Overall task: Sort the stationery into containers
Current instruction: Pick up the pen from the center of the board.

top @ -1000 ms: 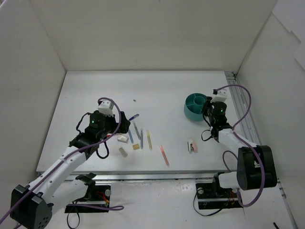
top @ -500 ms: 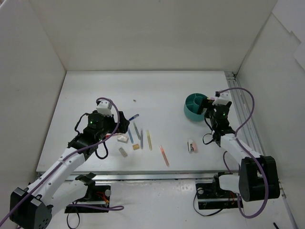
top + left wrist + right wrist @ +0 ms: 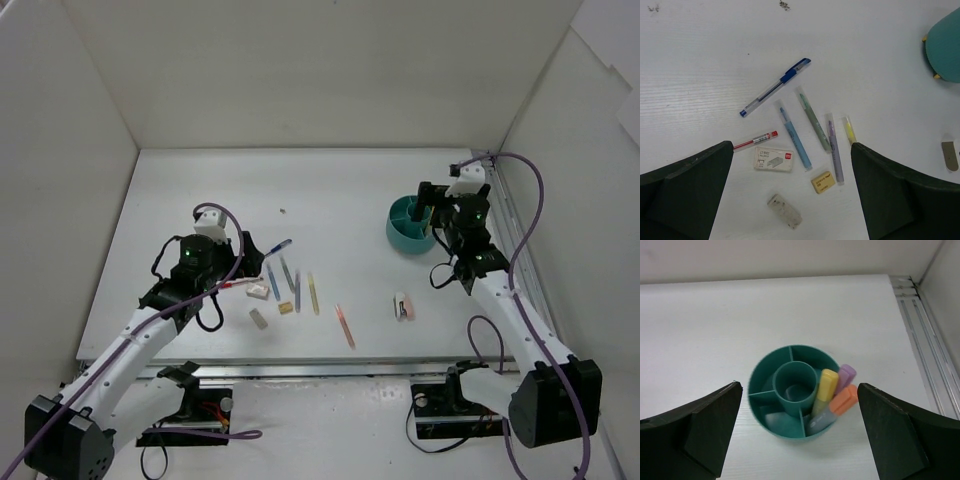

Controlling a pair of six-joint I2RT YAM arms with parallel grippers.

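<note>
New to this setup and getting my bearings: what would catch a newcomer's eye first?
The round teal plastic organiser, at far right, holds a yellow marker, orange marker and purple marker in its outer ring. Left of centre lies a loose scatter: a clear blue-capped pen, a red pen, a small white box.

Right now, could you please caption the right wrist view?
Open right gripper above teal organiser holding yellow, orange and purple markers.
</note>
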